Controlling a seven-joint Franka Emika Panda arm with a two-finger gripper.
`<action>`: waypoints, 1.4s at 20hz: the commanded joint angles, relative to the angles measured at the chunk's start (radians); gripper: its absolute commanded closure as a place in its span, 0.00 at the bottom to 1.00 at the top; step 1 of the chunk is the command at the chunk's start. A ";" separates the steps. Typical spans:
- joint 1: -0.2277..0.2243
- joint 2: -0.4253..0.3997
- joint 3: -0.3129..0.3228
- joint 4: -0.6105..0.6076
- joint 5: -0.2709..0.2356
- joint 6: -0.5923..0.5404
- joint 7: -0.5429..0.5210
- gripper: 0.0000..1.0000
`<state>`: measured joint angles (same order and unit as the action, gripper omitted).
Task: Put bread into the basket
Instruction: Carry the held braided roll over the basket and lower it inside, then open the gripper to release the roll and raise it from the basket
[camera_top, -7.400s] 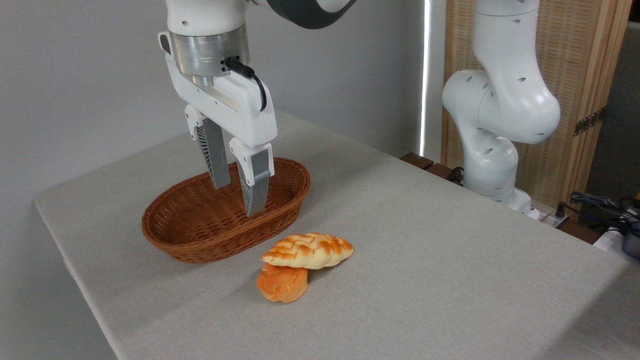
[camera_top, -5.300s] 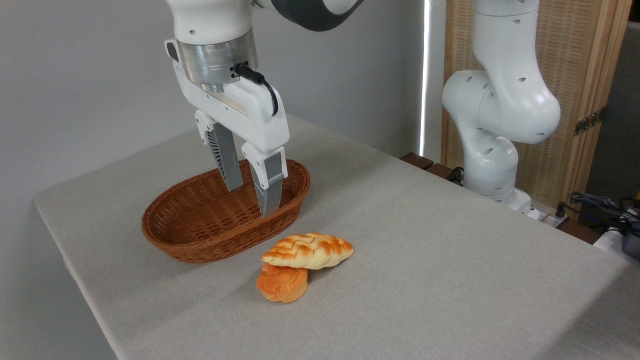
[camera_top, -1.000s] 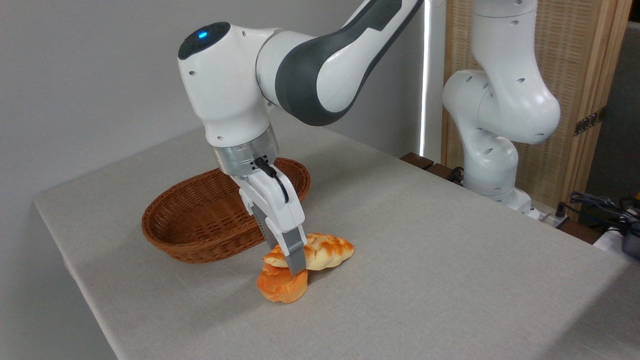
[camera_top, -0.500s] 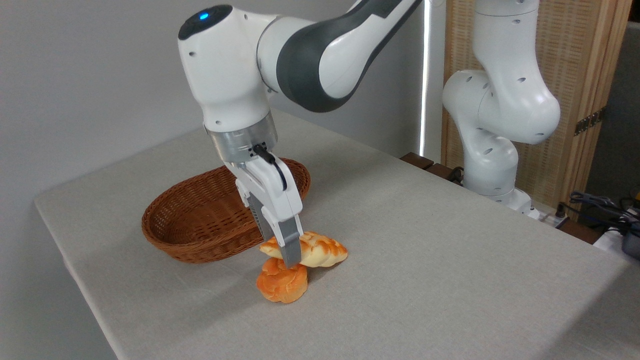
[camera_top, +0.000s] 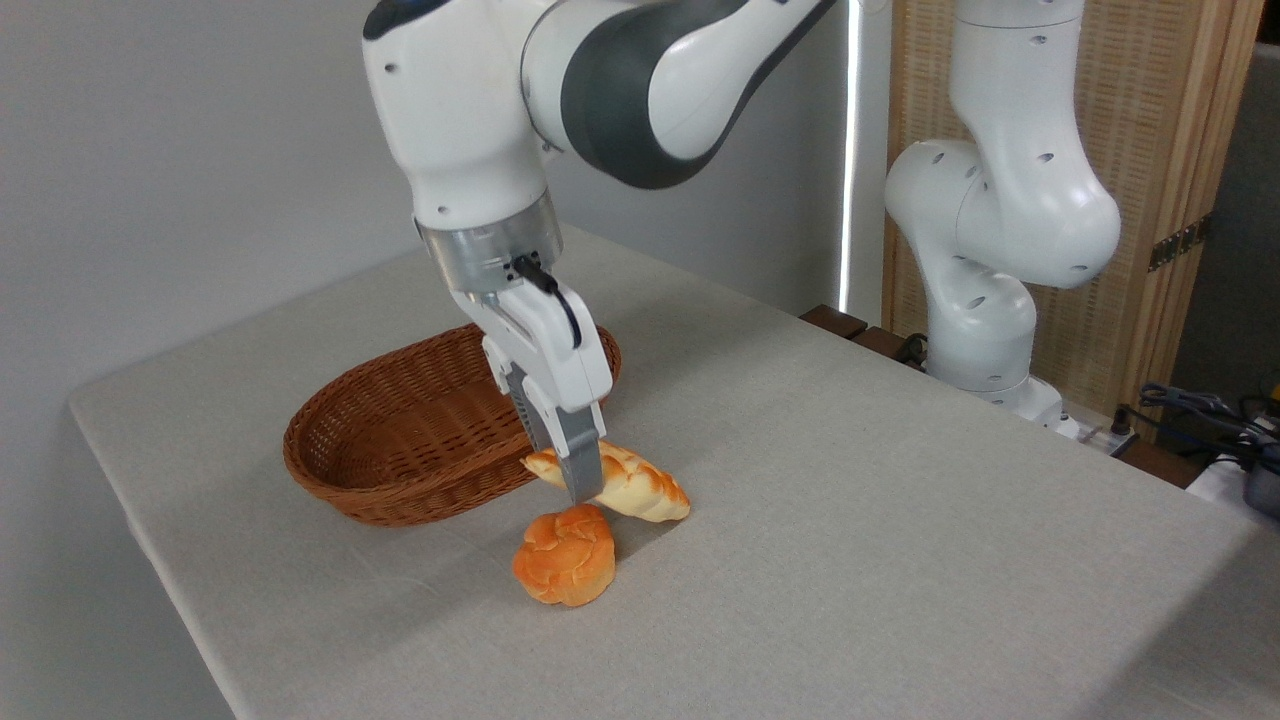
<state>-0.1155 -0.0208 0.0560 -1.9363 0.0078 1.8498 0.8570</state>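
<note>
The braided bread (camera_top: 630, 484) hangs just above the table, tilted with its right end down, to the right of the basket's front rim. My gripper (camera_top: 578, 480) is shut on the loaf near its left end; the near finger covers part of it. The reddish-brown wicker basket (camera_top: 400, 440) sits to the left with nothing in it, partly behind the gripper.
A round deep-orange bun (camera_top: 566, 554) lies on the table directly below the lifted loaf. The grey cloth-covered table (camera_top: 850, 520) stretches to the right. The arm's white base (camera_top: 985, 290) stands at the back right, with cables (camera_top: 1200, 415) beyond the table edge.
The gripper came down from above the basket, shut on the loaf, and has lifted it off the bun; the loaf now tilts, and the bun is fully uncovered.
</note>
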 joint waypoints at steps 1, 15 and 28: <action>-0.004 -0.044 -0.002 0.028 -0.061 -0.038 0.013 0.61; -0.004 -0.024 -0.133 0.186 -0.279 -0.123 -0.010 0.42; -0.004 0.088 -0.203 0.184 -0.269 -0.021 -0.024 0.00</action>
<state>-0.1219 0.0386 -0.1485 -1.7750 -0.2554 1.7994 0.8403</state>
